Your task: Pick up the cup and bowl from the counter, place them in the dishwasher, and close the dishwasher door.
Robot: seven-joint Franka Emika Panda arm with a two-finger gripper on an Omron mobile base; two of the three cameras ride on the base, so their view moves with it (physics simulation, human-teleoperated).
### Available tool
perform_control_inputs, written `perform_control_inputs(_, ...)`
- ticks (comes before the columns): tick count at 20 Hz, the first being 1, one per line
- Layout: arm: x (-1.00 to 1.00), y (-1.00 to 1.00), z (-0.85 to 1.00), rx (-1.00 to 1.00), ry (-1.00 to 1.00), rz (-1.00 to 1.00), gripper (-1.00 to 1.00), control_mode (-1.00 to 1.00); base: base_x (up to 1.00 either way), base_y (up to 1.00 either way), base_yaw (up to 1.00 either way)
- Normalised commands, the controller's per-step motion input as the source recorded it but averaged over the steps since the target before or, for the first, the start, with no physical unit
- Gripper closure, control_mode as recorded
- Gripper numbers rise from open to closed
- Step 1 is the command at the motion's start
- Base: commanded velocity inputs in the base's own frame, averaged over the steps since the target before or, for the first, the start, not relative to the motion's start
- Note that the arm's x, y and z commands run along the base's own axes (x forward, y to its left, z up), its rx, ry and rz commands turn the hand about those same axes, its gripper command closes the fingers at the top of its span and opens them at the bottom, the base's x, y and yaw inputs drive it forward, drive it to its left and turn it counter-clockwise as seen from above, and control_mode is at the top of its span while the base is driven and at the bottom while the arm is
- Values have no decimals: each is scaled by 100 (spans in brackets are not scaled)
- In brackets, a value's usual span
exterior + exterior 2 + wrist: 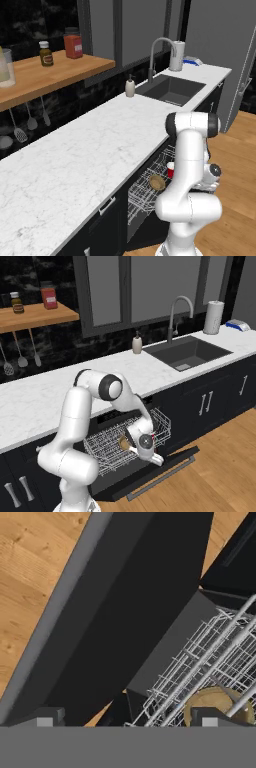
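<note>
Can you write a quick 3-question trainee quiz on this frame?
1. True or false: the bowl lies in the pulled-out wire rack.
2. The dishwasher door is: A) shut B) folded down open C) removed.
3. Fill in: the red cup sits in the ____, next to the bowl.

Key: 1 true; 2 B; 3 rack. The tool is open and holds nothing, hanging low over the open door.

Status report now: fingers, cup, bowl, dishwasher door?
Fingers open, empty. Bowl and cup in rack. Dishwasher door down, open.
</note>
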Motion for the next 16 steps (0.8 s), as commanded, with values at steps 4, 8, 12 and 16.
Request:
perform_control_inputs(4,-4,1,0,4,0,0,-100,-100,0,0,0)
perform_control_inputs(8,25,34,0,0,0,0,-100,-100,0,0,0)
perform_control_inputs(12,40,46,0,0,0,0,-100,-100,0,0,0)
perform_control_inputs(16,47,46,0,0,1,0,-100,-100,0,0,0)
